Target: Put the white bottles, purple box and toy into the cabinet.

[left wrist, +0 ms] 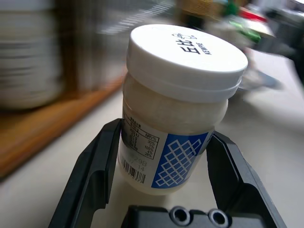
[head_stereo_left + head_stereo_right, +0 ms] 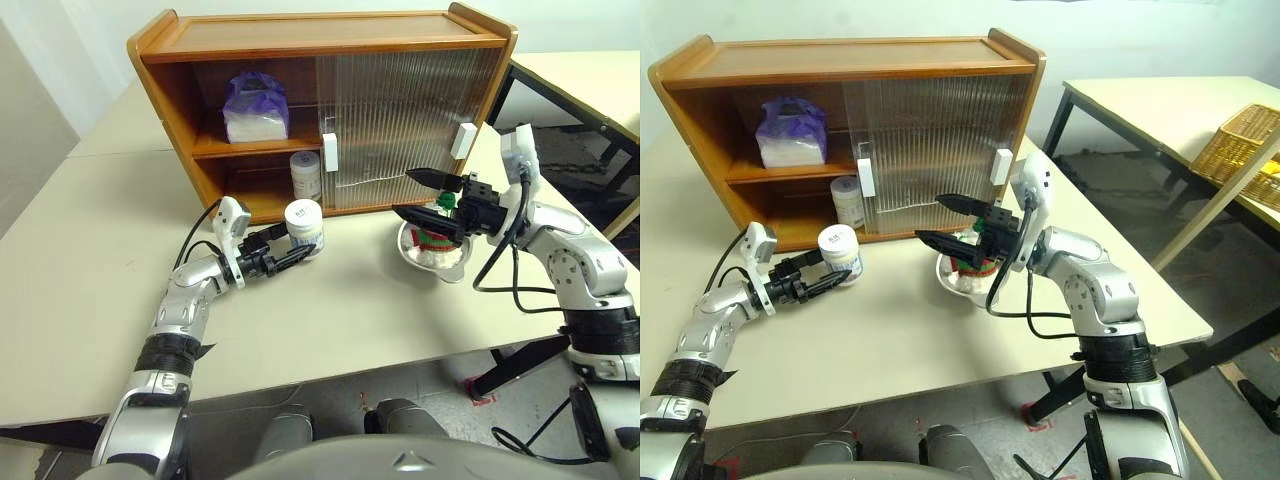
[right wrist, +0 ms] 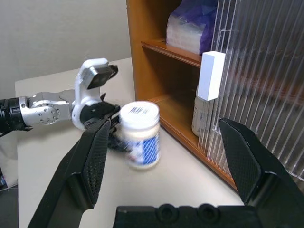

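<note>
My left gripper (image 2: 296, 255) is shut on a white bottle (image 2: 303, 224), its fingers (image 1: 99, 166) pressed against the labelled sides just in front of the cabinet (image 2: 330, 40). Another white bottle (image 2: 305, 176) stands on the cabinet's lower shelf in the open left half. The purple box (image 2: 255, 108) sits on the upper shelf. The toy (image 2: 436, 236) lies in a white bowl (image 2: 455, 270) on the table before the shut doors. My right gripper (image 2: 405, 193) hangs open above the bowl, pointing left, with nothing between its fingers.
Ribbed sliding doors with white handles (image 2: 330, 152) cover the cabinet's right half. A second table stands off to the right with a wicker basket (image 2: 1240, 140) on it. The near table edge runs just below both arms.
</note>
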Robot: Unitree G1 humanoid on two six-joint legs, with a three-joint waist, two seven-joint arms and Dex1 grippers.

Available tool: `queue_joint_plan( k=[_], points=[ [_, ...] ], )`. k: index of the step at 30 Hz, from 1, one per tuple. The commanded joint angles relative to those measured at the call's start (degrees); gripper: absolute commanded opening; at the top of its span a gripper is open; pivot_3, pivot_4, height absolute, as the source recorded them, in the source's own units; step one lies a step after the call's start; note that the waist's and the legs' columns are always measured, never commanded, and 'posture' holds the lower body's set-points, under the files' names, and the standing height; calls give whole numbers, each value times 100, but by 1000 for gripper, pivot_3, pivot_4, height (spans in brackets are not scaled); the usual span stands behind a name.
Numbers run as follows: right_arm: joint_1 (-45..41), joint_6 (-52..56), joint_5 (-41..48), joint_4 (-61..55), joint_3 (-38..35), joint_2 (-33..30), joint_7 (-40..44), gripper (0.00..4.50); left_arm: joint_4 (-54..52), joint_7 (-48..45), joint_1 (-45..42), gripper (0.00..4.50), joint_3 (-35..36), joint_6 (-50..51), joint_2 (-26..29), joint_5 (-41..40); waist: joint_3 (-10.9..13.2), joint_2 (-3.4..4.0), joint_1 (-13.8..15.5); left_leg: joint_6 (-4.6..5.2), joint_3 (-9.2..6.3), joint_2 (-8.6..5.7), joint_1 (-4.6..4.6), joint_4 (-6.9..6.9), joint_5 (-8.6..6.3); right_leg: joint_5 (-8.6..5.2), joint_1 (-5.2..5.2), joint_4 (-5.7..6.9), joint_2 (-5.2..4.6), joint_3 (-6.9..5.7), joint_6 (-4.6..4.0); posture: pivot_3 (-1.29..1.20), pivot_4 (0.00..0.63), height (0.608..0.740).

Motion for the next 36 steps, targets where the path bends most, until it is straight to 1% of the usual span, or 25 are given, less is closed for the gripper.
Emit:
queue_joint_plan(
  k=[1,9,14,19,25,31,36],
  points=[
    [49,-33,-76,-67,12,3,-32,4500,-143,594,45,3063,126,-118,-161,116,0,0,1,0,1,-1,0,0,0,-1,0,-1,-1,1,0,-94,0,740],
    [23,-21,-74,-53,5,-31,-30,4500,400,1849,-287,3063,507,-407,-365,210,0,-1,-1,-1,8,-2,2,0,2,1,1,0,12,-6,0,-97,0,740],
    [14,-22,-72,-49,-1,-30,-39,4500,690,2331,-486,3063,639,-535,-398,290,0,-1,-1,0,10,-9,6,6,11,13,12,0,39,-8,18,-100,0,740],
    [22,-36,-81,-40,-4,-36,-31,4500,1111,2728,-813,3063,615,-815,-433,517,1,-2,4,-1,10,-14,6,17,12,18,17,-3,40,-3,28,-104,0,740],
    [26,-28,-78,-67,-10,-21,-55,4500,1865,3274,-1320,3063,618,-980,-518,749,2,-4,0,-1,9,-15,6,19,13,19,20,-3,39,-2,27,-109,0,740],
    [25,-8,-70,-102,-12,-28,-67,4500,2920,4024,-1898,3063,665,-1075,-563,984,3,-5,-9,0,10,-15,6,18,13,24,20,-6,42,-3,36,-111,0,740],
    [17,-13,-72,-90,-20,-43,-55,4500,3521,4288,-2220,3063,705,-1181,-603,1041,3,-5,-14,6,10,-24,11,19,17,27,29,-9,42,-1,45,-113,0,740]
  ],
)
